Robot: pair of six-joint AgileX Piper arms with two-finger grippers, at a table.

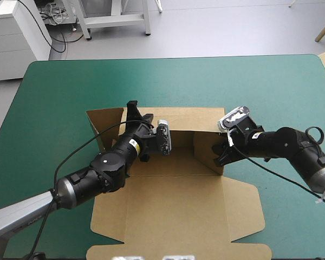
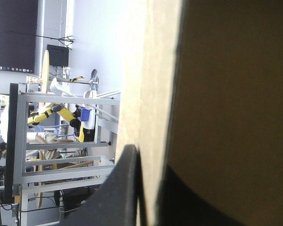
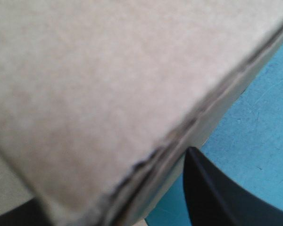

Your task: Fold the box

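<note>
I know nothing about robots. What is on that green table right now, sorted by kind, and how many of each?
box: 1
claws: 2 (left claw gripping the box, right claw closing on it)
Total: 3
</note>
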